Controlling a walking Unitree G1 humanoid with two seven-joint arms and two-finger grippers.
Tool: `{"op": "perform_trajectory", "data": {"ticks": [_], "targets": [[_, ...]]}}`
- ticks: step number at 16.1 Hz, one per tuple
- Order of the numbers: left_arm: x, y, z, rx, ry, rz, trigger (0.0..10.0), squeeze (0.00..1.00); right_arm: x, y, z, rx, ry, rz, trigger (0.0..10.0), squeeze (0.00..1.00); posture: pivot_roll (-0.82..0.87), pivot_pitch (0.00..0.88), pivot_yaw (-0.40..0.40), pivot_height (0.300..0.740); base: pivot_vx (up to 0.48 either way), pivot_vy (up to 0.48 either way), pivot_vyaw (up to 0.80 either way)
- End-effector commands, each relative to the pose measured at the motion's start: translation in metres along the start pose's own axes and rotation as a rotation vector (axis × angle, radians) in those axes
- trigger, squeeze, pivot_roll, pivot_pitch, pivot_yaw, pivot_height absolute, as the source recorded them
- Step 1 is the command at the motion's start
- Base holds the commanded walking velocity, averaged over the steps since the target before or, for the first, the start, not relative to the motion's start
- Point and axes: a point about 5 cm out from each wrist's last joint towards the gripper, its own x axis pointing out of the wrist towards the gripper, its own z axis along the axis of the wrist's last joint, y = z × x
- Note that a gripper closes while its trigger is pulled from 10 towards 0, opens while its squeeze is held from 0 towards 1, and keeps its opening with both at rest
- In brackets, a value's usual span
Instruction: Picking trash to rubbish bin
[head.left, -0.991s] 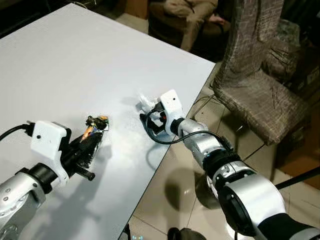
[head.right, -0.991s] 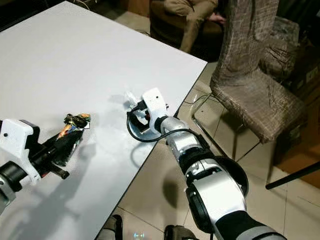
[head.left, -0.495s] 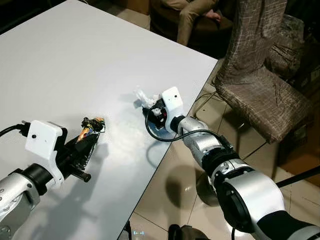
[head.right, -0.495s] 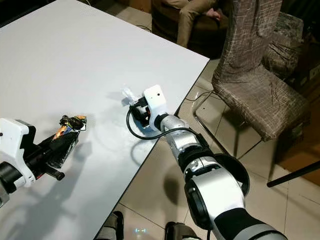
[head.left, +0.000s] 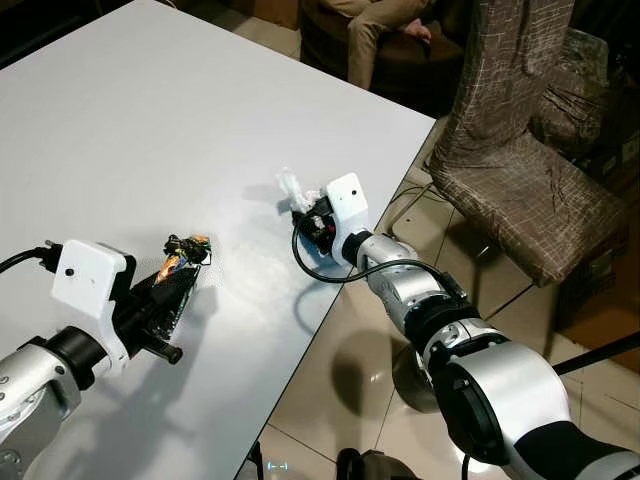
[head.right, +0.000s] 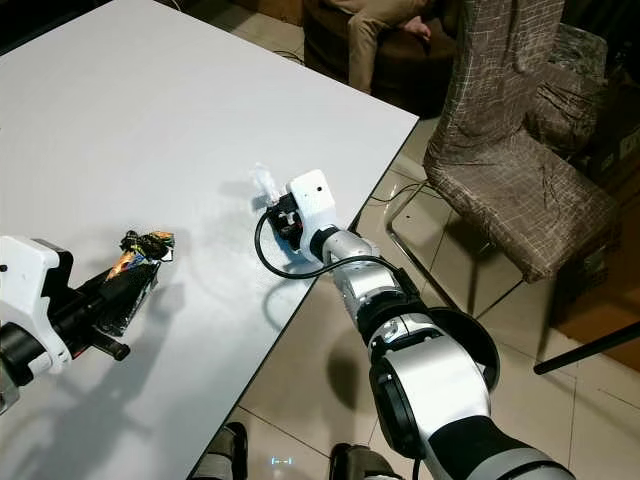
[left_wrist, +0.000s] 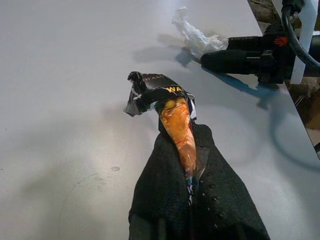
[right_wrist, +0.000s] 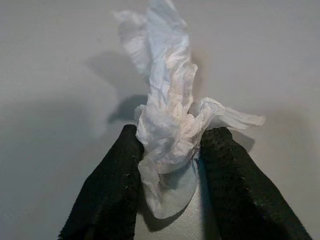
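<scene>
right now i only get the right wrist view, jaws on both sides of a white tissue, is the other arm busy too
Observer: Yes. The left gripper is shut on a crumpled orange and black wrapper.
Operator: is my tissue off the table
Observer: From the head, the white tissue sticks up from the right gripper above the white table, near its right edge; contact I cannot tell.
Operator: anything beside that edge
Observer: A brown patterned chair stands on the tiled floor there, and a seated person's legs show beyond the table's far corner.
</scene>
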Motion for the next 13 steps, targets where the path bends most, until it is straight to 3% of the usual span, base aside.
{"op": "perform_trajectory", "data": {"ticks": [1,8,11,13], "targets": [[0.000,-0.006,0.001,-0.001,0.001,-0.029,0.0,0.00,0.000,-0.001,-0.001,-0.014,0.014,0.010,0.0,0.00,0.31,0.203,-0.090,0.740,0.000,0.000,0.00],[0.004,-0.007,0.000,-0.003,-0.003,-0.031,0.0,0.00,-0.001,-0.002,-0.001,-0.017,0.013,0.015,0.0,0.00,0.30,0.181,-0.093,0.740,0.000,0.000,0.00],[0.011,-0.008,-0.003,-0.020,-0.017,-0.034,0.0,0.00,-0.003,-0.006,0.000,-0.014,-0.018,0.003,0.0,0.00,0.27,0.154,-0.095,0.740,0.000,0.000,0.00],[0.023,-0.012,-0.007,-0.067,-0.050,-0.034,0.0,0.00,-0.008,-0.012,0.002,-0.011,-0.093,-0.022,0.0,0.00,0.23,0.122,-0.092,0.740,0.000,0.000,0.00]]}}
